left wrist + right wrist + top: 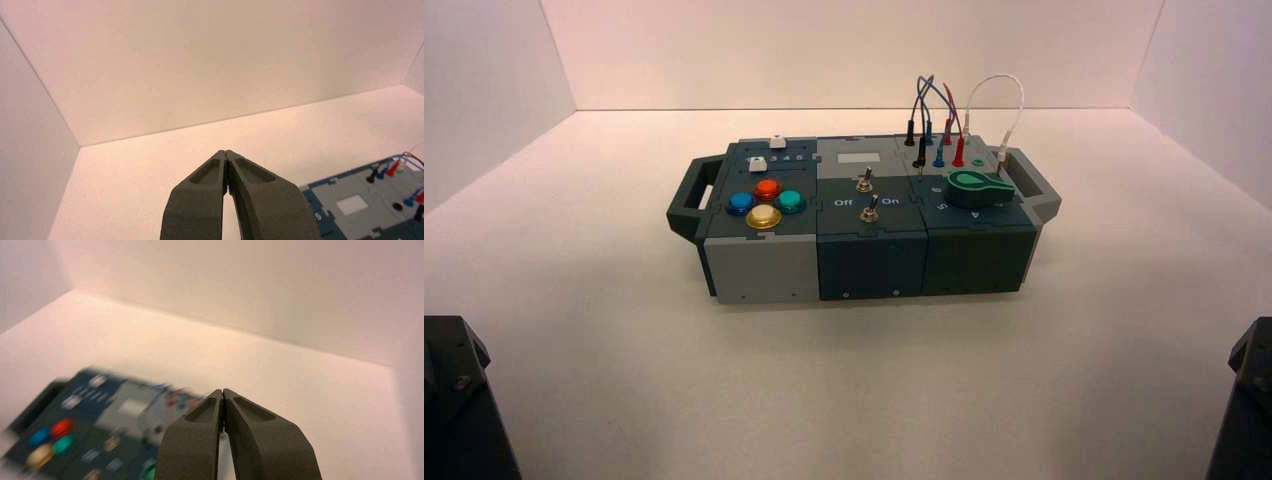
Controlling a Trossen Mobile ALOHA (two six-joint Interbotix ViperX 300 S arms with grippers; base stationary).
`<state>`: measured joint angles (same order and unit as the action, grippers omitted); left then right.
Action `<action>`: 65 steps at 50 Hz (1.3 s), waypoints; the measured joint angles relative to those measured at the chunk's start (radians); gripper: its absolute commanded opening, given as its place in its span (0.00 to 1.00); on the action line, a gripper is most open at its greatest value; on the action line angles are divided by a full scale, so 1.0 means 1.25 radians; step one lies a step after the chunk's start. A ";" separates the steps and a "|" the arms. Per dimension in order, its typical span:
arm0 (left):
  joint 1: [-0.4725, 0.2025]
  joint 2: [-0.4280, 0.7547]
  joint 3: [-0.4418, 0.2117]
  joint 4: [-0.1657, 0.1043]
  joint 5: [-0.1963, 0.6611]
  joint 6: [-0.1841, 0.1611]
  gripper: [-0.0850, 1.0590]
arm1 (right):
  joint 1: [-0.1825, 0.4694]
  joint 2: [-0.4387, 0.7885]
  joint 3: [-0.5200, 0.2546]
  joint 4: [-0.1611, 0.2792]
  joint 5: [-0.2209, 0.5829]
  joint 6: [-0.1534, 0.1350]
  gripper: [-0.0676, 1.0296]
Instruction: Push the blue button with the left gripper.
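Pincer together, its long axis pointing away from the left wrist camera.

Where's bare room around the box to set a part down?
Bare tabletop: in front of the grey-and-black box, between both parked black arms, left and right; also beyond each side handle. Crowded: the box's far right, with upright cable plugs and looping wires.
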<state>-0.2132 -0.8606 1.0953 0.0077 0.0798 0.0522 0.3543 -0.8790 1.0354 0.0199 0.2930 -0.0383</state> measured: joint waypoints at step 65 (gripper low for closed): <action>-0.207 0.225 -0.064 -0.012 0.234 -0.028 0.05 | 0.388 0.374 -0.123 0.029 0.067 -0.021 0.04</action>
<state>-0.4725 -0.5798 1.0155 -0.0077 0.3728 0.0169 0.8391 -0.4111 0.8820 0.0568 0.3774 -0.0644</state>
